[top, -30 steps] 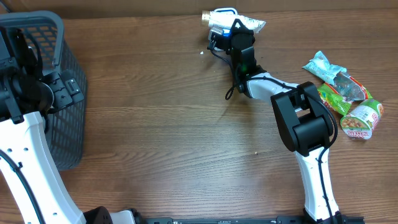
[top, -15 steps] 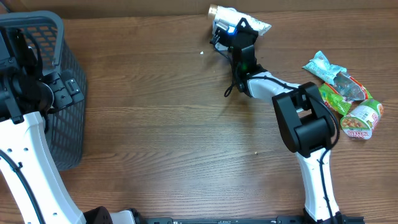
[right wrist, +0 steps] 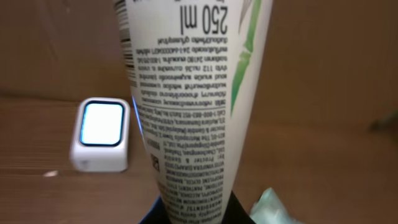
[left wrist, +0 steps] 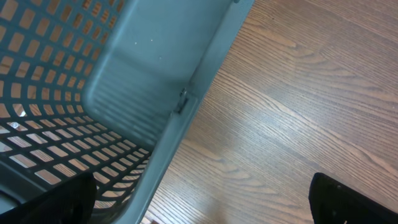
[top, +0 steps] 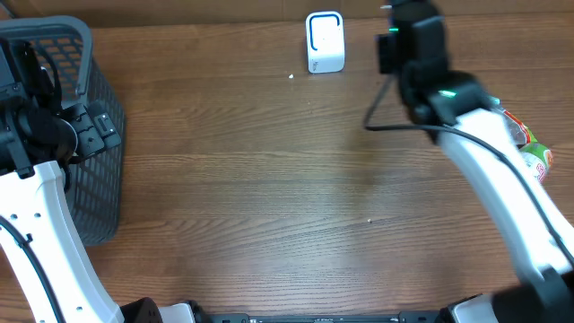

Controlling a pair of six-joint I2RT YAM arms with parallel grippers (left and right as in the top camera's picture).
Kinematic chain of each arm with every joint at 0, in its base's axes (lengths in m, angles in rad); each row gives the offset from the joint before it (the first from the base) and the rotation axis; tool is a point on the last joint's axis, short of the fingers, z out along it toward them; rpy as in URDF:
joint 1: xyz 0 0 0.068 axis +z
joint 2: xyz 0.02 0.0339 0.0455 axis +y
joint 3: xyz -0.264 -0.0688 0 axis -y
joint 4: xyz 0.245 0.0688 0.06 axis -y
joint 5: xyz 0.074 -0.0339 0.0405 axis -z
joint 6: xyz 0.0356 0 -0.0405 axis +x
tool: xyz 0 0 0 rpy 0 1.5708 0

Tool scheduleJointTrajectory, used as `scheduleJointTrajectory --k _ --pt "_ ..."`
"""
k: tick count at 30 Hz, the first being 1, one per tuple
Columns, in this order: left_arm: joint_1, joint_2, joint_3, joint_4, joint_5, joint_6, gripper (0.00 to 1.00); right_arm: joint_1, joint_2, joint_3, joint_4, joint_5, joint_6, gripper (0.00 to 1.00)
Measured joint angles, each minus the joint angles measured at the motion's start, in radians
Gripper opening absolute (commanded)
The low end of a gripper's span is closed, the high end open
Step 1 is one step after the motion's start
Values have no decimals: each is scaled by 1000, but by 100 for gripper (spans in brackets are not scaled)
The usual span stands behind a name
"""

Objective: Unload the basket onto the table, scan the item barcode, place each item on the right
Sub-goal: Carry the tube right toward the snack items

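Far left of the scanner (top: 325, 41): basket (top: 54, 25), left gripper (left wrist: 208, 199) beside it, jaws spread wide, empty. Near right of the scanner, raised off the table (top: 269, 179): right gripper (right wrist: 196, 216) clamped on 1 tube (right wrist: 193, 106), so pickup looks done. Judged outstanding: setting it down on the right.

Open tabletop (top: 269, 179) mid-table, basket (top: 99, 170) walling left side, scanner (top: 325, 41) at far edge, packets (top: 541, 166) far right.

Pinched at six o'clock by the claw (right wrist: 196, 219): a printed white tube (right wrist: 193, 93). At eight o'clock, a lit scanner (right wrist: 102, 134) on the worktop (right wrist: 37, 190).
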Motion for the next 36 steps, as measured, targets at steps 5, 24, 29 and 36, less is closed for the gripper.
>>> scheduleJointTrajectory --k 5,24,29,36 --pt "0 0 0 0 0 0 100 -126 -142 2 -389 -145 402 4" --pt "0 0 0 0 0 0 100 -782 -194 -300 -515 -427 772 4" --pt "0 0 0 0 0 0 100 -907 -194 -460 -403 -459 740 4" --pt "0 0 0 0 0 0 100 -958 -194 -629 -292 -465 710 4"
